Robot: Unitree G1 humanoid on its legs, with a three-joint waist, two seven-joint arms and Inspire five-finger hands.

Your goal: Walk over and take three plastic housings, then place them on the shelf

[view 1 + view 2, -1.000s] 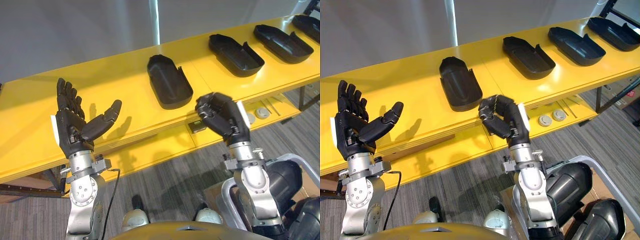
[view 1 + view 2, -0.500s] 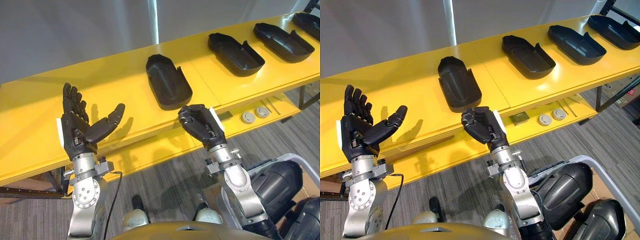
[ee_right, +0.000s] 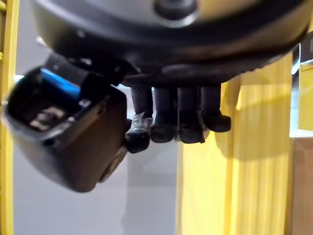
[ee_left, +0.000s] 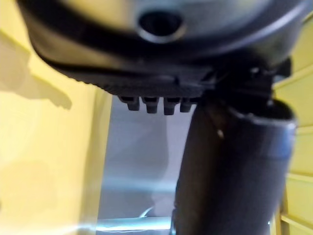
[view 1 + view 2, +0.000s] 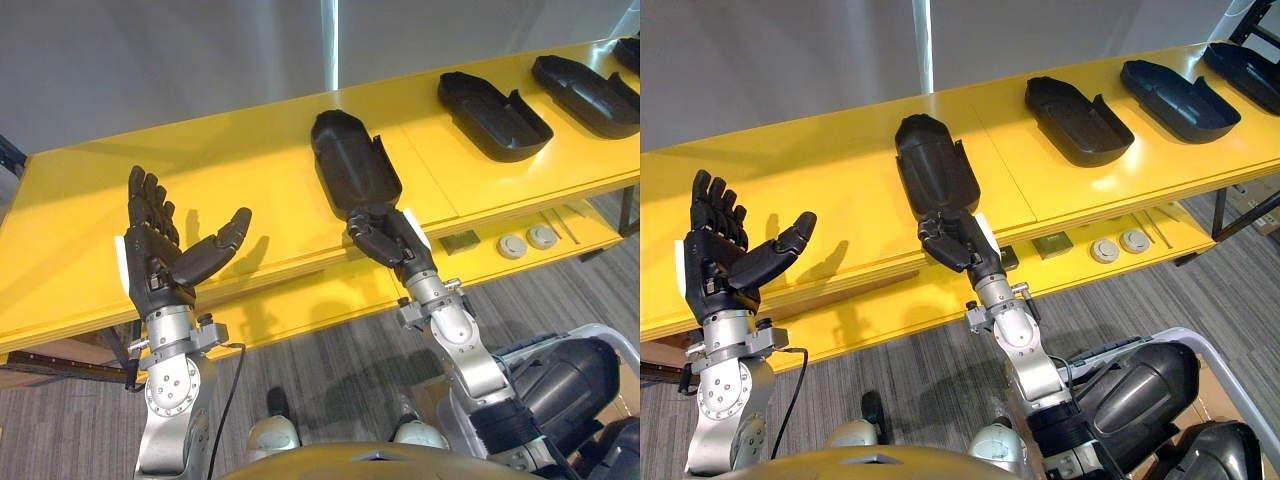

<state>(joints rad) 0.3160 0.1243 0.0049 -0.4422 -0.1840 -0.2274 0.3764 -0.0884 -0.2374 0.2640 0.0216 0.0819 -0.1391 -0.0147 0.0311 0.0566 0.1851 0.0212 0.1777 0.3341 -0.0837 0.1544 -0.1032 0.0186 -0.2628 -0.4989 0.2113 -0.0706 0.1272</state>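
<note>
**Right hand fisted at near housing, left hand open and idle**

Right hand (image 5: 388, 238): sits at the front edge of the yellow table (image 5: 250, 170), right at the near end of the near housing (image 5: 355, 165). In the head views it overlaps that end. Can't tell if it actually touches.
- Wrist view: fingers (image 3: 178, 117) curled down in a tight row, thumb (image 3: 83, 137) folded in with its tip against the first finger.
- Nothing gripped between them, just yellow surface and grey past the fingertips.

Left hand (image 5: 160, 265): raised over the left part of the table, well apart from any housing.
- Fingers (image 5: 145, 200) straight and pointing up, thumb spread out to the side.
- Holding and touching nothing.

Housings: all black, open side up, lying in a row on the tabletop.
- The near housing lies lengthwise front to back, near mid-table.
- Second housing (image 5: 495, 100) is further right.
- Third housing (image 5: 585, 90) is right of that.
- Fourth housing (image 5: 1245, 60) is at the far right end, partly cut off.
- All four are apart from each other.

Lower shelf (image 5: 300, 300) under the tabletop: two round discs (image 5: 513, 245) side by side, with a small dark square part (image 5: 460, 241) just left of them.
</note>
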